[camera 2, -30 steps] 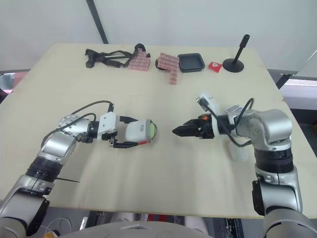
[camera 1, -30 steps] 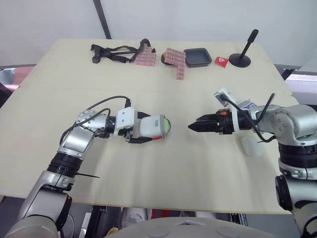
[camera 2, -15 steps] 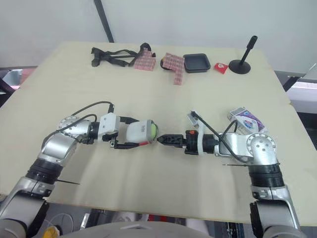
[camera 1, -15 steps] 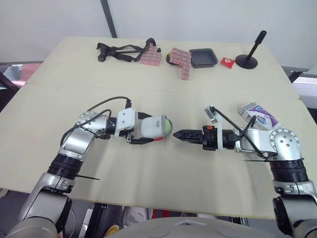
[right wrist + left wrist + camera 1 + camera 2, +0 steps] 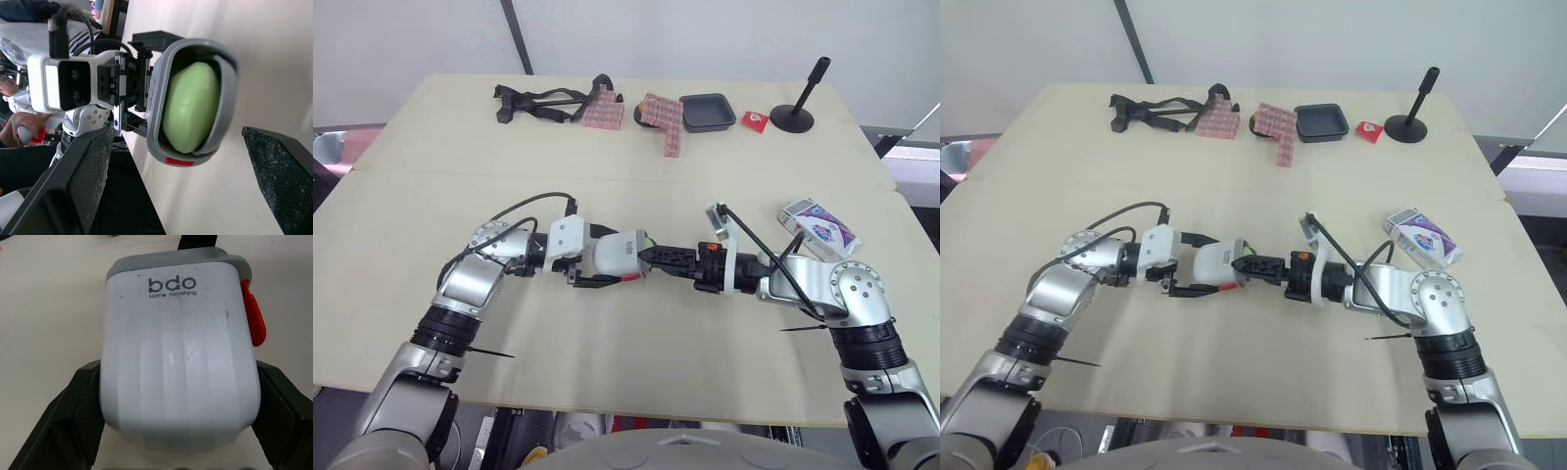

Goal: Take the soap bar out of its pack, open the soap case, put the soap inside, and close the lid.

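Note:
A white soap case with a grey rim and a red latch lies on its side at the table's middle. My left gripper is shut on it, a black finger pressing each side. The case's mouth faces right and a green soap bar sits inside. My right gripper reaches in from the right up to that mouth. It is open, with its fingers spread wide on either side of the case. The purple and white soap pack lies on the table to the right.
Along the far edge lie a black strap tool, two pink patterned packs, a black tray, a small red packet and a black stand. Cables loop over both wrists.
My right gripper has moved left across the table until its tips reach the case's mouth. The left gripper and the case have stayed in place. The camera view has shifted slightly.

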